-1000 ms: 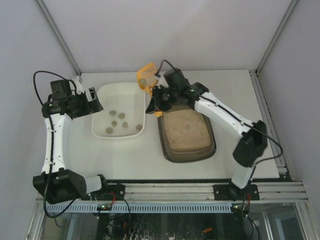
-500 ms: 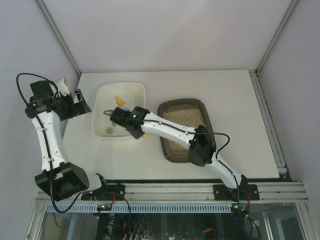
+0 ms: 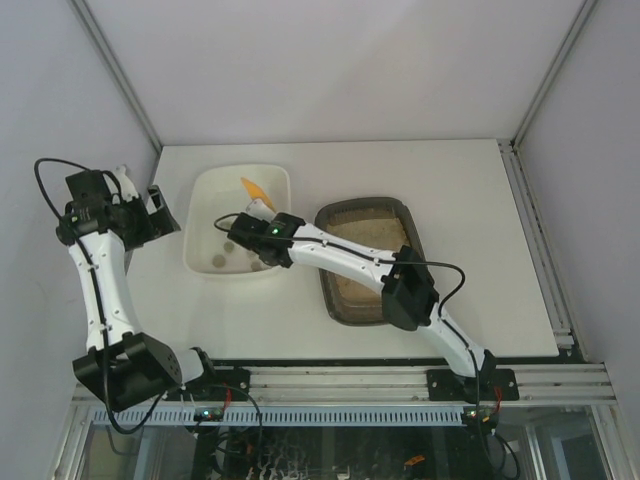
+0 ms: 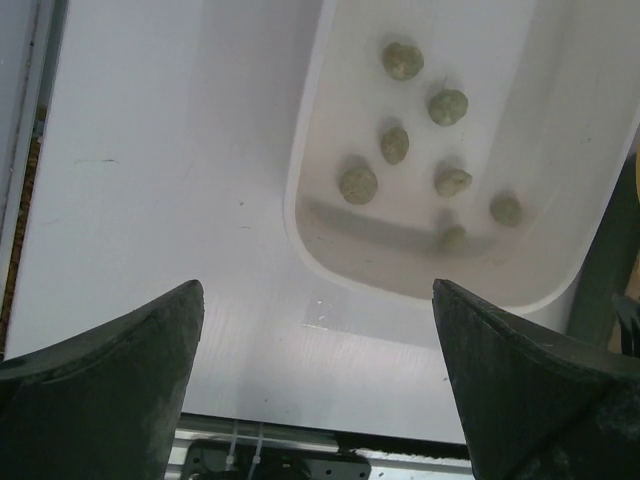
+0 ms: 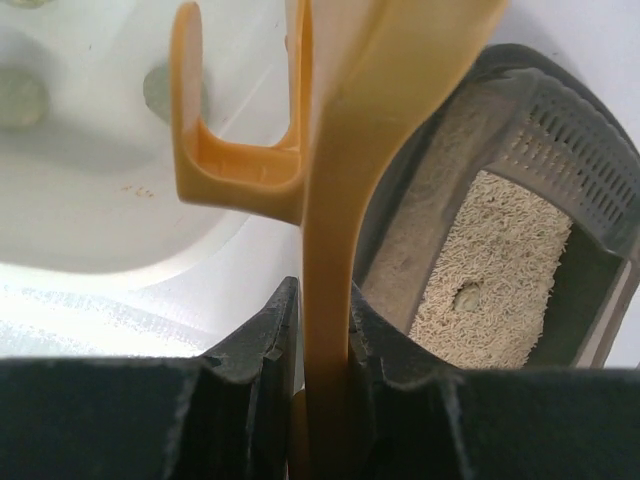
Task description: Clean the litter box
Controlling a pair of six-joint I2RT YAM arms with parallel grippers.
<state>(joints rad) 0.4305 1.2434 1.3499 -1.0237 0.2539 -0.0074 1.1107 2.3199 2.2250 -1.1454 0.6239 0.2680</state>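
The dark brown-grey litter box sits right of centre, partly hidden by my right arm. The right wrist view shows its ribbed rim, its beige litter and one clump lying in it. My right gripper is shut on the handle of the yellow scoop, which it holds over the white tray. The handle is clamped between the fingers of the right gripper. My left gripper is open and empty, left of the white tray.
The white tray holds several greenish clumps. My left gripper hovers over bare table beside the tray's left end. White walls stand at the back and sides. A metal rail runs along the near edge.
My right arm swung the scoop from behind the two trays to over the white tray, then shifted slightly. My left arm pulled back to the left, away from the tray.
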